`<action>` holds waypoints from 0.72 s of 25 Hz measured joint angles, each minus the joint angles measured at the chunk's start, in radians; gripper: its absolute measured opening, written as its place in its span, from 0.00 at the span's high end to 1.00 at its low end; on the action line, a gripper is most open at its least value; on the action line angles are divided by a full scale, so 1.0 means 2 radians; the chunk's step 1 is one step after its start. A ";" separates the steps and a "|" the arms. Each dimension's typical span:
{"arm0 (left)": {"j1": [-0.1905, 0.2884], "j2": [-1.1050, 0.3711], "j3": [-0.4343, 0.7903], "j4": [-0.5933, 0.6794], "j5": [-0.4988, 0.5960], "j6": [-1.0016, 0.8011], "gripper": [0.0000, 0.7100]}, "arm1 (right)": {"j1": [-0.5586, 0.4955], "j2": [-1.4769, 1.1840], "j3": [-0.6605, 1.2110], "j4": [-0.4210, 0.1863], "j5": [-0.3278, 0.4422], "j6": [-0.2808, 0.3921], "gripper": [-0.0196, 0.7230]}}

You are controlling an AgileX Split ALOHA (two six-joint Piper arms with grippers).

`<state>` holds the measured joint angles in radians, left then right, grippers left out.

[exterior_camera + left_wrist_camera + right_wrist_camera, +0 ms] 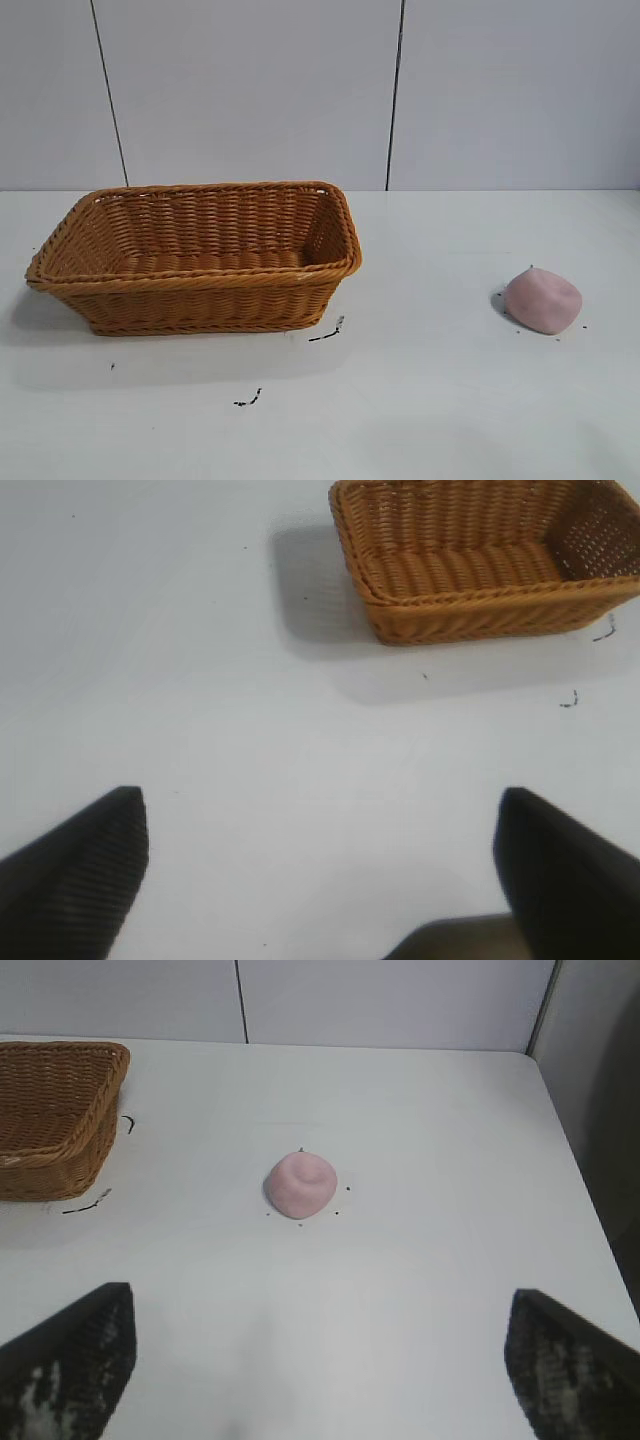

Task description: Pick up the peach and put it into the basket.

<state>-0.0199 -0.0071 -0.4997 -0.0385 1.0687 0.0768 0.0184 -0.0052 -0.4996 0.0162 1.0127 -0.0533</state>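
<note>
The dusty-pink peach (542, 300) lies on the white table at the right of the exterior view, with tiny dark specks around it. The orange-brown wicker basket (200, 255) stands at the left, and nothing shows inside it. Neither arm shows in the exterior view. In the right wrist view the peach (300, 1184) lies some way ahead of my right gripper (320, 1305), whose black fingers stand wide open over bare table. My left gripper (320, 805) is open too, with the basket (480, 565) farther off ahead of it.
Small black marks (328, 332) lie on the table by the basket's near corner, and another (248, 400) nearer the front. The table's right edge (575, 1170) runs beside a grey wall panel. A pale panelled wall stands behind the table.
</note>
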 joint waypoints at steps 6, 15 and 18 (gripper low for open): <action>0.000 0.000 0.000 0.000 0.000 0.000 0.03 | 0.000 0.000 0.000 0.000 0.000 0.000 0.05; 0.000 0.000 0.000 0.000 0.000 0.000 0.03 | 0.000 0.120 -0.043 0.000 0.003 0.000 0.05; 0.000 0.000 0.000 0.000 0.000 0.000 0.03 | 0.000 0.217 -0.082 0.000 0.003 0.000 0.05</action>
<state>-0.0199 -0.0071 -0.4997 -0.0385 1.0687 0.0768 0.0184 0.4289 -0.6638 0.0162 1.0182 -0.0533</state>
